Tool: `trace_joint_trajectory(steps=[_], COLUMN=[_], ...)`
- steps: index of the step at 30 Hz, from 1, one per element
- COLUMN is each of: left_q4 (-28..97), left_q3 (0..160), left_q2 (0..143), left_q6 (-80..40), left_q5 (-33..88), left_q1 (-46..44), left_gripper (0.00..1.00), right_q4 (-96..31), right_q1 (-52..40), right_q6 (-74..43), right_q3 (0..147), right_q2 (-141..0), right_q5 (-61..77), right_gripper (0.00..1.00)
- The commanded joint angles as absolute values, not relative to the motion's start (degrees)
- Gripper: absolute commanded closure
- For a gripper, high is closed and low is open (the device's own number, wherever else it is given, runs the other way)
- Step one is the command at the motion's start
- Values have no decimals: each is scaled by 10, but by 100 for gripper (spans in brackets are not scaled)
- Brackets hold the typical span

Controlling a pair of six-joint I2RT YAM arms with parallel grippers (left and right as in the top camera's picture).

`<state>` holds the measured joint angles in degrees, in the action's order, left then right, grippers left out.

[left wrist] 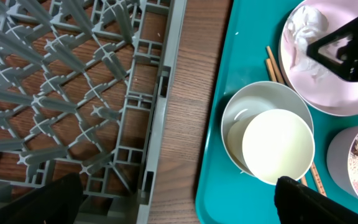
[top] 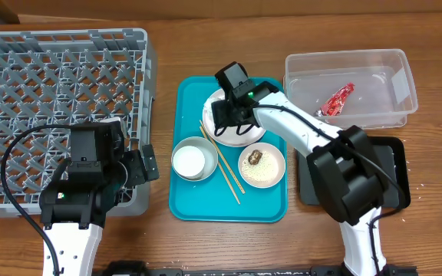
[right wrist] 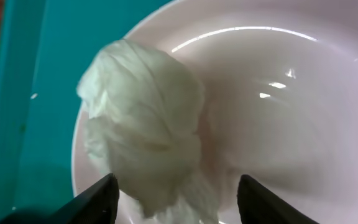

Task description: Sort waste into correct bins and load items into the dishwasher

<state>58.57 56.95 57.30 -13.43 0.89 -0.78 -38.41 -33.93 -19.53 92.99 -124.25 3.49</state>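
Observation:
My right gripper [top: 232, 115] is open, low over the round pinkish-white plate [top: 255, 132] on the teal tray. In the right wrist view its fingers [right wrist: 179, 202] straddle the crumpled white napkin [right wrist: 145, 130] lying on the plate [right wrist: 278, 112]. The grey bowl [top: 181, 170] holds the white cup [top: 190, 159]. The small dish [top: 271, 172] holds rice and a brown lump [top: 255, 157]. The chopsticks [top: 222, 165] lie between them. The red wrapper [top: 338, 100] lies in the clear tub [top: 394, 61]. My left gripper [top: 140, 165] is open and empty at the grey dish rack's [top: 52, 84] right wall.
The teal serving tray [top: 232, 203] sits at the table's middle. The black tray [top: 396, 172] lies at the right, partly under my right forearm. In the left wrist view the rack wall [left wrist: 160, 124] and a strip of bare wood [left wrist: 191, 93] separate the rack from the teal tray [left wrist: 219, 180].

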Motion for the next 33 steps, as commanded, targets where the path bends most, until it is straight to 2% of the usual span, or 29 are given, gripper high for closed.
trace_joint_trajectory(steps=[1, 2, 3, 5, 6, 8, 15, 24, 33], left_q4=[585, 585, 585, 585, 585, 585, 585, 585, 585], left_q3=[583, 583, 583, 583, 583, 583, 583, 583, 583], left_q2=[573, 573, 573, 573, 573, 573, 573, 573, 573], left_q6=[-142, -142, -142, -142, -142, -142, -142, -142, -142], left_q5=[15, 15, 15, 15, 15, 15, 15, 15, 15], left_q1=[-11, -11, -11, -11, -11, -11, -11, -11, -11], left_gripper=[0, 0, 0, 0, 0, 0, 0, 0, 0], right_q4=[-382, -384, -386, -393, -399, -414, -489, -544, -616], right_q1=[-346, -347, -347, -347, -347, -344, -306, -211, -104], right_q6=[-199, -199, -199, -199, -199, -199, -200, -225, -258], right_q3=[941, 941, 941, 941, 941, 945, 991, 1013, 990], right_q2=[-1247, -1247, -1247, -1247, -1247, -1244, -1188, -1054, -1045], right_q5=[30, 31, 31, 31, 31, 31, 30, -1, -17], right_gripper=[48, 59, 62, 79, 91, 96, 96, 96, 96])
